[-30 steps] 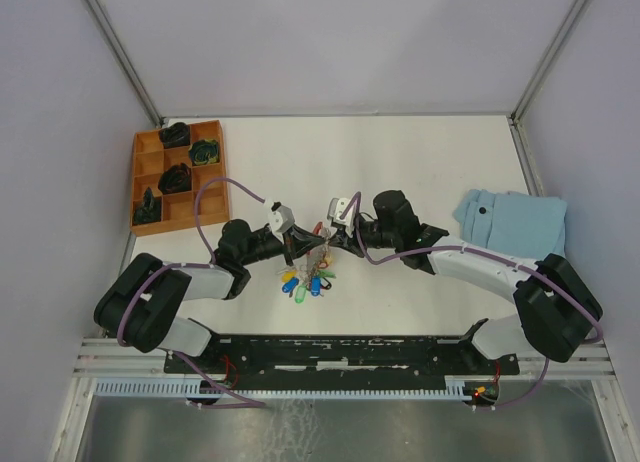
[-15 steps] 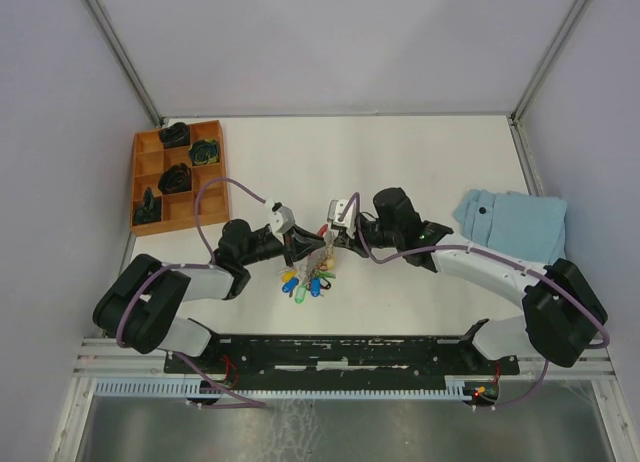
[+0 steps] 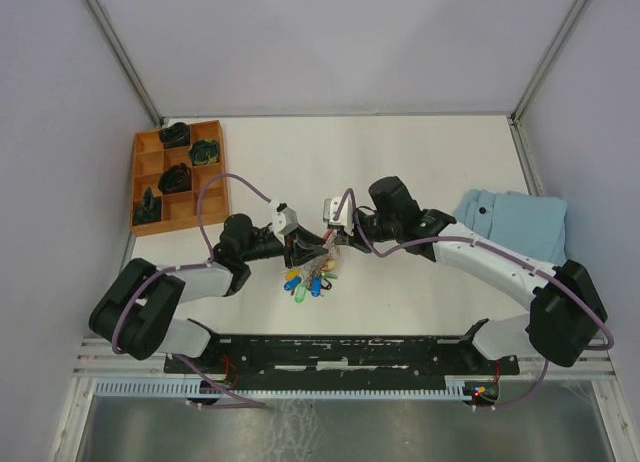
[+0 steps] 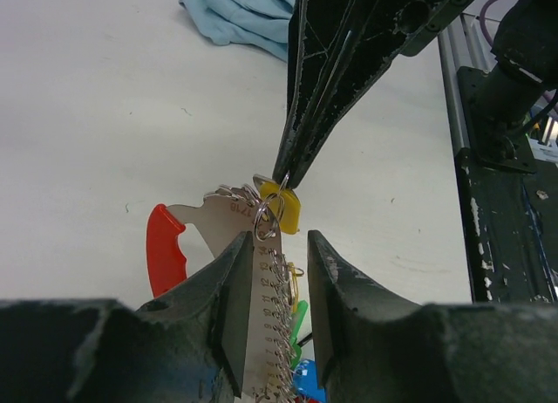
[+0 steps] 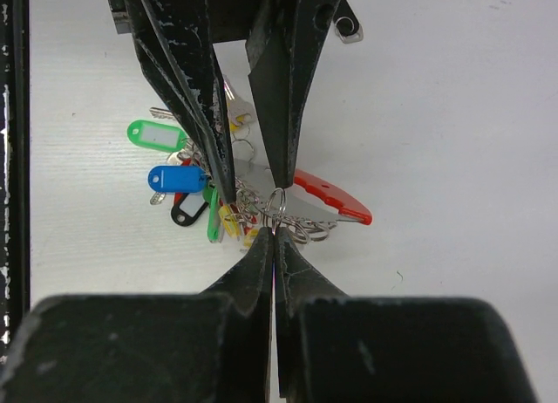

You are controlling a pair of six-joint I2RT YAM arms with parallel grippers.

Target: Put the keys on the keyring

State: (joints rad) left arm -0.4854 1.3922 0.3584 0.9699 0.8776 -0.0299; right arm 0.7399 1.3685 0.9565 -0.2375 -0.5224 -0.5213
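Mid-desk point(image 3: 420, 162), the right pincer point(image 5: 275, 235), pressed together, pinches a small ring of the keyring point(image 5: 331, 196), whose red strap loop juts to one side. The left pincer point(image 4: 277, 239) stands spread on either side of the keyring's metal plate. The keys point(image 5: 174, 178), tagged blue, green and yellow, bunch close against the keyring.

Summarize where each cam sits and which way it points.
Top external: above, behind the bases, looking down at the table; both arms show.
Left wrist: faces the right jaws and blue cloth; own open jaws straddle the keyring.
Right wrist: faces the left jaws; own shut jaws pinch the keyring.
Wrist views share keyring, red strap, keys.
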